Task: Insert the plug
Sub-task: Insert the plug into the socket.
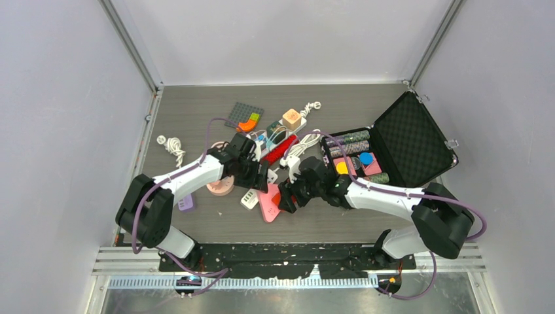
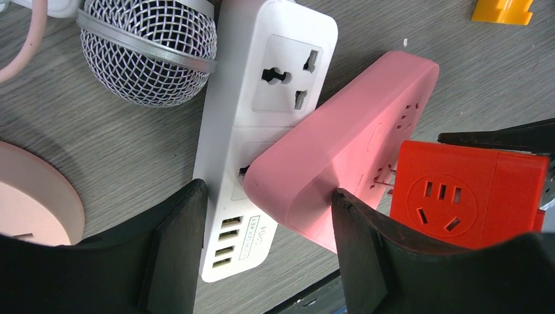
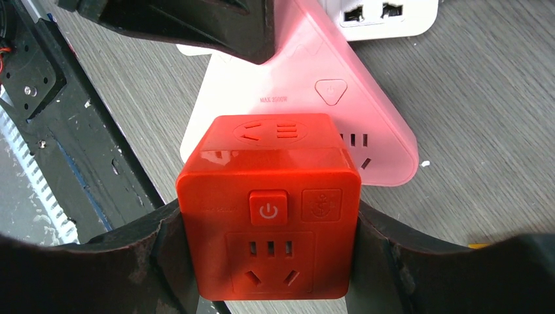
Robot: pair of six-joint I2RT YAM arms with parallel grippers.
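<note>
Since the red cube adapter (image 3: 268, 163) looks stiff and slick, your right gripper (image 3: 268, 255) clamping its flat sides makes sense; left gripper (image 2: 268, 203) grips the pink strip (image 2: 347, 124).

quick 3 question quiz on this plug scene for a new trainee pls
1. Multiple choice: what does the right gripper hold?
A. a yellow block
B. the red cube adapter
C. a coiled cable

2. True or false: the pink power strip lies partly over the white power strip.

3. Fill in: the object with the round mesh head beside the white power strip is a ____.

Key: 1 B; 2 true; 3 microphone
</note>
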